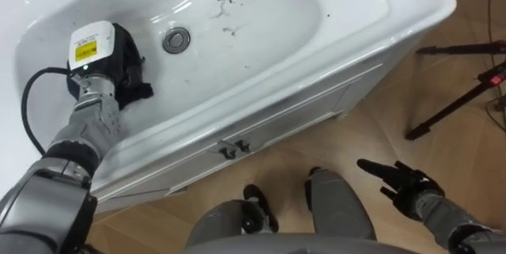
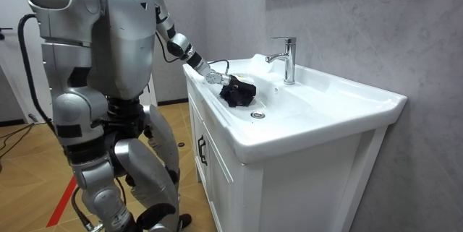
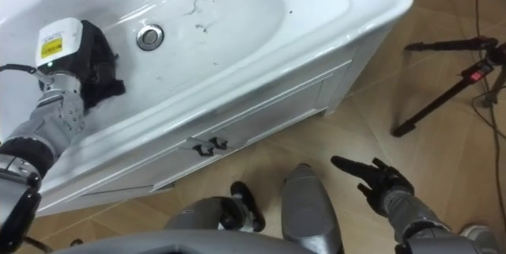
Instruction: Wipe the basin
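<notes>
The white basin [image 1: 261, 44] [image 2: 304, 113] sits on a white cabinet, and I stand at its front. My left hand [image 1: 107, 52] [image 3: 67, 48] [image 2: 217, 79] reaches into the bowl to the left of the drain [image 1: 175, 39]. Its fingers are curled on a bunched black cloth [image 1: 136, 80] [image 2: 239, 92] that rests on the basin floor. Dark smears [image 1: 226, 4] mark the bowl beyond the drain. My right hand [image 1: 399, 181] [image 3: 373, 178] hangs open low over the wooden floor, away from the basin.
A chrome faucet [image 2: 288, 58] stands at the basin's back edge. The cabinet doors carry small metal handles [image 1: 232, 148]. Black tripod legs [image 1: 455, 100] spread on the floor to my right.
</notes>
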Robot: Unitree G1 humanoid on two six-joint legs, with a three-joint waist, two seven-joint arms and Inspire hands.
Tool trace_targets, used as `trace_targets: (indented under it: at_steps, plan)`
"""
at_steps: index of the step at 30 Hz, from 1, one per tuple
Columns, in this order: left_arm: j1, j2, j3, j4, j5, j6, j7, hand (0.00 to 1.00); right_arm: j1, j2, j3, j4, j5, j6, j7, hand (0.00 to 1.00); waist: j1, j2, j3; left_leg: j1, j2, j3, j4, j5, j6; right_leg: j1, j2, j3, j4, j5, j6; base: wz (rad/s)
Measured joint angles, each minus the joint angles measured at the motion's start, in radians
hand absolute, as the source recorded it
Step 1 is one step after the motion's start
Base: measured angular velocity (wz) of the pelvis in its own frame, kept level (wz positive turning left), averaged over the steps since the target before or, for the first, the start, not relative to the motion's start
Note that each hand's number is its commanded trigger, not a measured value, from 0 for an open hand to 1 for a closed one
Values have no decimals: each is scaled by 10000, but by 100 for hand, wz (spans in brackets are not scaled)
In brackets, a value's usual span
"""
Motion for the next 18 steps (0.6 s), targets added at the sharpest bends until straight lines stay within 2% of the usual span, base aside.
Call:
trace_targets:
  at_steps: [11,14,18]
  plan:
    - [238,-105,9,46,26,1,289,100,60,-5,-1,164,-6,32,-237,0,48,38,-26,173,4,-11,-41,2,-14,142,7,-38,-43,8,-49,0]
    - [460,-105,36,14,6,-123,323,100,214,-73,-105,202,-107,33,-107,0,214,137,-100,204,51,-19,-93,-6,-44,194,51,-77,-165,44,-88,-6]
    - [788,-109,53,-19,-213,-256,279,100,456,-85,-105,201,-188,33,-11,0,236,147,-138,423,30,-7,-239,26,-94,348,57,-73,-196,9,-118,0]
